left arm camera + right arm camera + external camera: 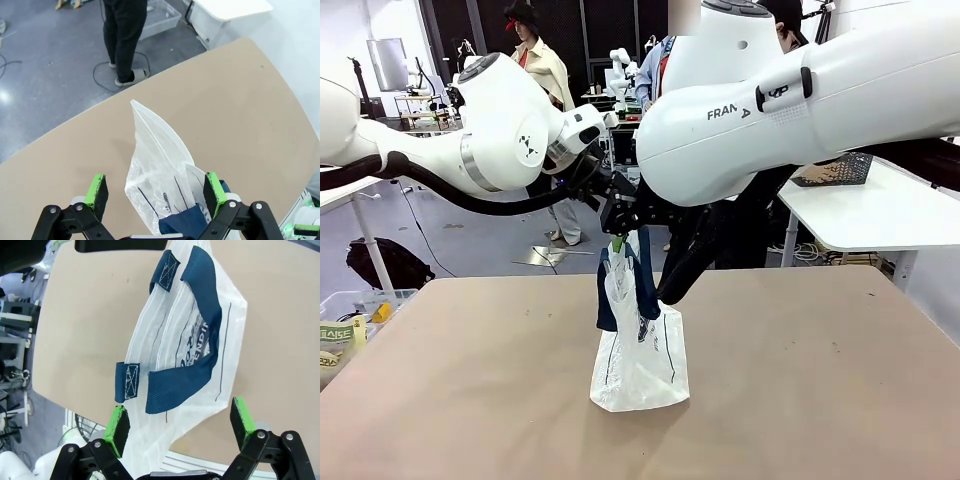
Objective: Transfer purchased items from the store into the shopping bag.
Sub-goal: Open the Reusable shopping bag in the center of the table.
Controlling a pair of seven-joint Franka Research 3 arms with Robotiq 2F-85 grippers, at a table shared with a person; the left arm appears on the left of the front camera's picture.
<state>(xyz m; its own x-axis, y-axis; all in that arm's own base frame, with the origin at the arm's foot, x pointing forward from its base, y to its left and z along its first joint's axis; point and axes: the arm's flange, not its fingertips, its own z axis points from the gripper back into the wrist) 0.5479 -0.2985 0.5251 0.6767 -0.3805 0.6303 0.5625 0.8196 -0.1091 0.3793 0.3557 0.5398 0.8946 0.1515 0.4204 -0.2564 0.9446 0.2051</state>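
Left arm [470, 150]: enters from the left of the front view and reaches to the middle, above the tan table [450, 400].

Left gripper [154, 181]: jaws set wide. In the left wrist view the green pads [97, 192] stand on either side of the upper part of the shopping bag [642, 365] without clamping the plastic. A navy strap sits low between the fingers, close to one of them. Whether it hangs on that finger cannot be told.

Shopping bag: at the middle of the table, with its base on the tabletop. The body is upright and drawn up to a narrow top directly under the two grippers. The navy handles [202, 315] fall down its side, and the black print [192, 345] shows through the crinkled plastic. Contents cannot be made out.

Right gripper [179, 412]: jaws also wide. The bag lies between and beyond its fingers — no pad is closed on it.

Right arm [800, 110]: comes in from the right and crosses above the bag.

Surroundings: a person's legs [125, 35] stand on the floor past the table's far edge. At far right a white side table [870, 215] carries a dark mesh basket [835, 172].
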